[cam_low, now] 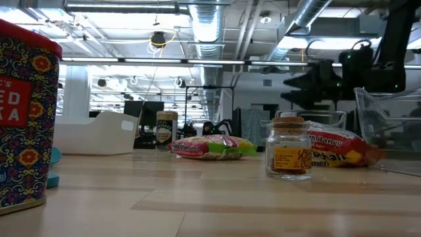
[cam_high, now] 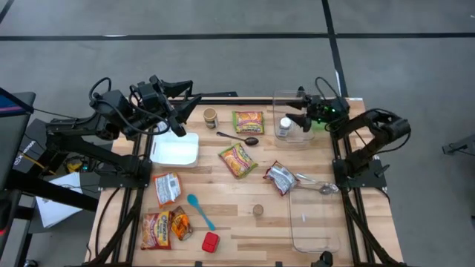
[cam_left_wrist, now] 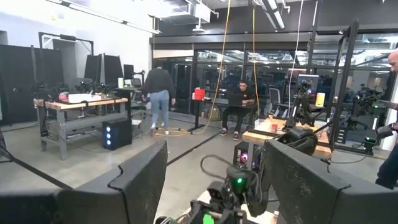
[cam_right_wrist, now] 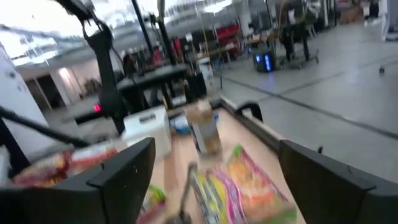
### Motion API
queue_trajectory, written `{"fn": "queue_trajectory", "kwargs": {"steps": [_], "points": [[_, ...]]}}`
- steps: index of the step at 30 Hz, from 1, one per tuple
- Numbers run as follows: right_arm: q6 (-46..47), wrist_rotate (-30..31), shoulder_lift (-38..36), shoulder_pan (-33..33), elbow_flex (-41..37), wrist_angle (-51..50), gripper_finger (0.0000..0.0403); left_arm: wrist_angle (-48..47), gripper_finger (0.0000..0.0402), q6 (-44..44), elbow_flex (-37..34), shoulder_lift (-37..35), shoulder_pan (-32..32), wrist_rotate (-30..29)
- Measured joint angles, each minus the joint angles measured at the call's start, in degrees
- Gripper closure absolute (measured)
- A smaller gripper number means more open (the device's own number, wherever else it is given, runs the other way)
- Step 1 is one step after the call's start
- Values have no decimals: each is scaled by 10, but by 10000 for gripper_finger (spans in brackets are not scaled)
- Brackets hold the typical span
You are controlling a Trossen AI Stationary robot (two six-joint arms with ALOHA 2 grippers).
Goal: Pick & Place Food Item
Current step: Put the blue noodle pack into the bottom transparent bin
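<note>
Several food packets lie flat on the wooden table: a green and yellow noodle packet (cam_high: 249, 121) at the far middle, another (cam_high: 237, 159) at the centre, a silver packet (cam_high: 280, 178) to the right, and three packets (cam_high: 165, 211) at the near left. My left gripper (cam_high: 189, 111) is open and empty, raised over the far edge of a white bin (cam_high: 177, 150); its fingers (cam_left_wrist: 130, 180) stand wide apart. My right gripper (cam_high: 295, 116) is open and empty, raised at the far right over a clear container (cam_high: 278, 100), pointing toward the green and yellow packet (cam_right_wrist: 249, 180).
A brown-lidded jar (cam_high: 210, 116), a dark spoon (cam_high: 237, 137), a white bottle (cam_high: 285, 126) in the far clear container, tongs (cam_high: 315, 184), a second clear container (cam_high: 312, 219), a small jar (cam_high: 257, 210), a blue spoon (cam_high: 200, 211) and a red tin (cam_high: 211, 241) stand about.
</note>
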Motion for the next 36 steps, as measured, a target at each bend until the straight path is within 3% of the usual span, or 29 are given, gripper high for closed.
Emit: {"fn": "queue_trajectory", "kwargs": {"steps": [10,16,23,28,36], "points": [[241,-59,-180,17,12,-1,88,-1,142,12,0,0,0,0],[403,-52,-289,51,49,-2,88,-7,142,37,0,0,0,0],[551,-9,-365,74,125,-14,88,-43,142,55,0,0,0,0],[576,-4,-392,82,193,-77,88,-59,142,67,0,0,2,0],[523,-15,-414,83,251,-207,88,-108,142,64,0,0,31,-12]]}}
